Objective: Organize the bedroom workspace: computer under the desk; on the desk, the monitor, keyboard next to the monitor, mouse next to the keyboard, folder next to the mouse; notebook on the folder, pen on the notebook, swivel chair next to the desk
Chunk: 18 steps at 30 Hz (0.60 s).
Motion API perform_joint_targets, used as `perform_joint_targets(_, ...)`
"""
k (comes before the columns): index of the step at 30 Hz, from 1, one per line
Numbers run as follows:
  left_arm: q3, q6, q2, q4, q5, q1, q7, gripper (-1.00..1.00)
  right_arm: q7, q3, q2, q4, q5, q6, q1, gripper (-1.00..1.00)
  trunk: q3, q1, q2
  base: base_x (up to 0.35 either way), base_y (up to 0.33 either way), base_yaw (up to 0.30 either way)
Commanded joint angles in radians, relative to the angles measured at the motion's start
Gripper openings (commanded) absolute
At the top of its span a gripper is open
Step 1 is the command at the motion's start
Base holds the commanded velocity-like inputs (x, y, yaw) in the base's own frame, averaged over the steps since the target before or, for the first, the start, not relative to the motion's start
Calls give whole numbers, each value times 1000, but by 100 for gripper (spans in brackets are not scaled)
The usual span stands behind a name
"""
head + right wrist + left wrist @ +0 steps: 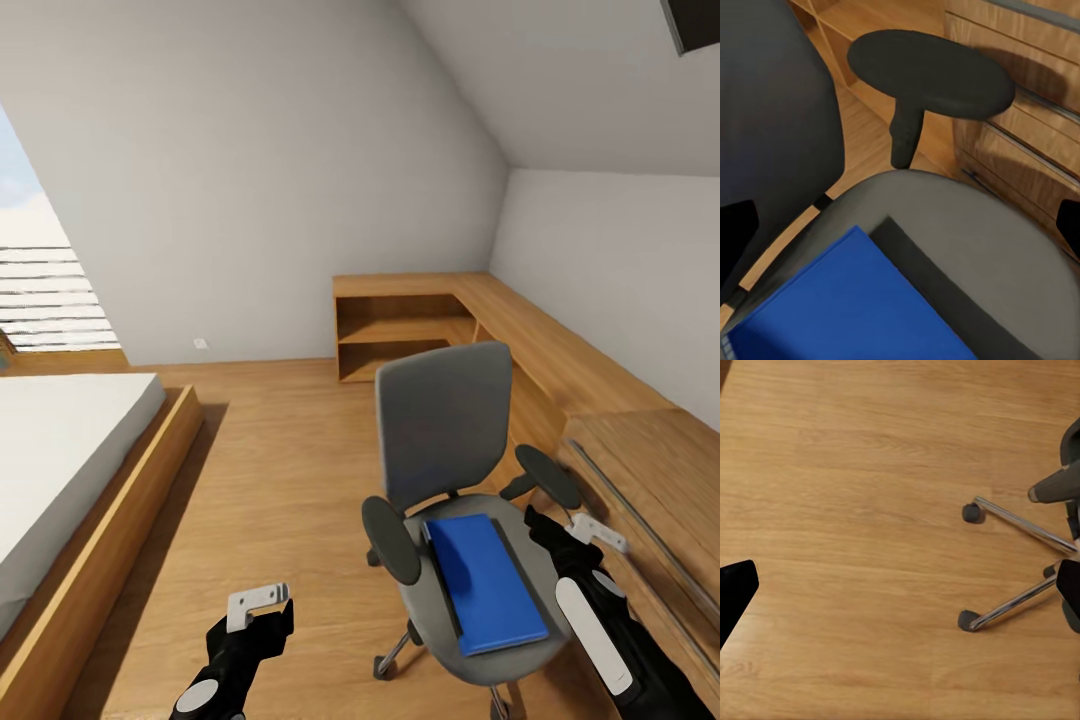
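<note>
The blue folder [485, 583] lies flat on the chair [450, 480] seat, stiff, thin and light I'd guess, so with my right gripper [597, 531] spread empty beside it and my left gripper [258, 601] likewise empty, I'd pinch an overhanging edge.

Both pincers [262, 603] [597, 530] apparently open, empty.

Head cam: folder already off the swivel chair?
No, the blue folder lies flat on the swivel chair seat, between its armrests.
</note>
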Motion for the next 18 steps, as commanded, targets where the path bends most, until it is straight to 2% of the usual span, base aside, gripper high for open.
perform_joint_targets(1,-1,2,0,-2,10,0,9,100,-7,3,-1,-1,-4,3,-1,100,-4,4,-8,0,0,9)
perform_joint_targets(10,-1,2,0,-2,10,0,9,100,20,38,-2,2,-3,1,0,100,-32,39,-71,0,0,2)
perform_joint_targets(18,2,2,1,-2,10,0,9,100,25,47,-2,1,-4,-1,0,100,-57,69,-127,0,0,0)
